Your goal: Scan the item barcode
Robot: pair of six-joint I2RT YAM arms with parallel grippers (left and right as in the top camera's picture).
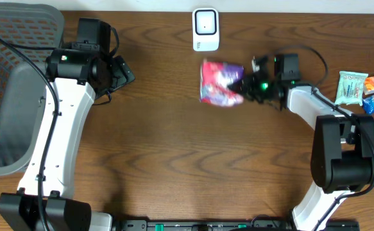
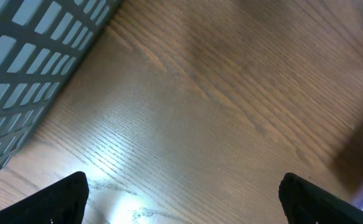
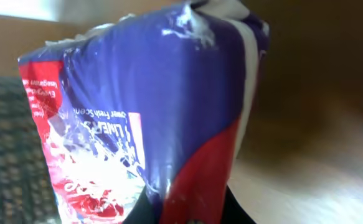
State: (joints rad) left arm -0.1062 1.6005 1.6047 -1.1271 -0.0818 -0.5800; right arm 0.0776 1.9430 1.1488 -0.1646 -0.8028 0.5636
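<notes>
surface: wooden table (image 1: 174, 147) | on it: grey basket (image 1: 20, 32), white scanner (image 1: 206, 29), packets (image 1: 351, 88)

The pack of liners is a glossy, crinkled foil packet in purple, red and white. It sits mid-table (image 1: 174, 160) towards the far edge, its right end pinched in the right gripper (image 1: 241, 83). Close up from the right wrist, the bag (image 3: 150, 118) stands with its crimped seal uppermost, showing a red panel with small white lettering; no barcode shows on this face. The scanner (image 1: 206, 29) is a small white unit with a dark window, lying at the middle of the far edge, just beyond the bag and apart from it.
</notes>
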